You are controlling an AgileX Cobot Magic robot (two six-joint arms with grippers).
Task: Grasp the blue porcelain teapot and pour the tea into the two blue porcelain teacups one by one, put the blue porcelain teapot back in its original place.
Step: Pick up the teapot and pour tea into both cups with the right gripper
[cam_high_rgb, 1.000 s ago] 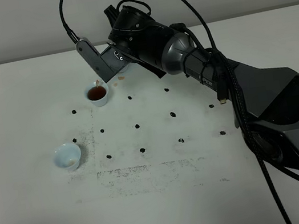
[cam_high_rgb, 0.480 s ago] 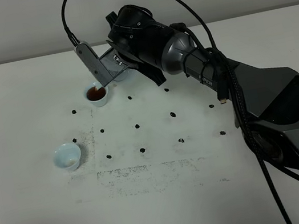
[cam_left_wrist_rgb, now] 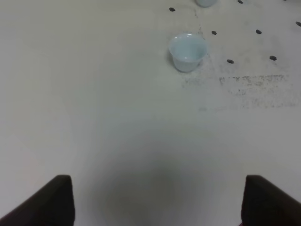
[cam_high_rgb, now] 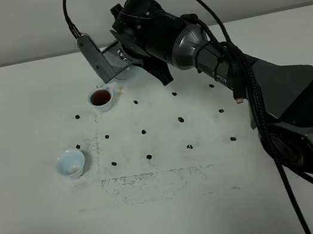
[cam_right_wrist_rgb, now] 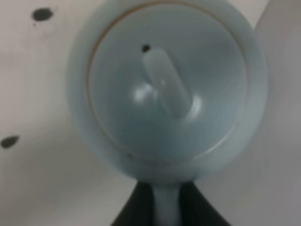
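Observation:
My right gripper [cam_high_rgb: 112, 64] reaches across to the far left of the table and is shut on the loop handle of the blue porcelain teapot [cam_right_wrist_rgb: 167, 89]. In the right wrist view the teapot's lid and knob [cam_right_wrist_rgb: 164, 84] fill the frame. In the exterior view the arm hides most of it, and only a pale sliver [cam_high_rgb: 127, 73] shows. One blue teacup [cam_high_rgb: 101, 97], holding dark tea, stands just below the gripper. The other teacup [cam_high_rgb: 70, 163] is empty, nearer the front left, and also shows in the left wrist view [cam_left_wrist_rgb: 187, 51]. My left gripper [cam_left_wrist_rgb: 162, 202] is open and empty, well short of it.
A grid of small dark dots [cam_high_rgb: 144, 131] and a smudged grey patch [cam_high_rgb: 155, 181] mark the white table. The right arm's body and cables [cam_high_rgb: 252, 106] cross the right half of the table. The filled cup's base shows at the left wrist view's edge [cam_left_wrist_rgb: 206, 2].
The thin stream of tea into the far cup has stopped. My right gripper has moved a little and turned the teapot back, away from that cup. The left arm has not moved.

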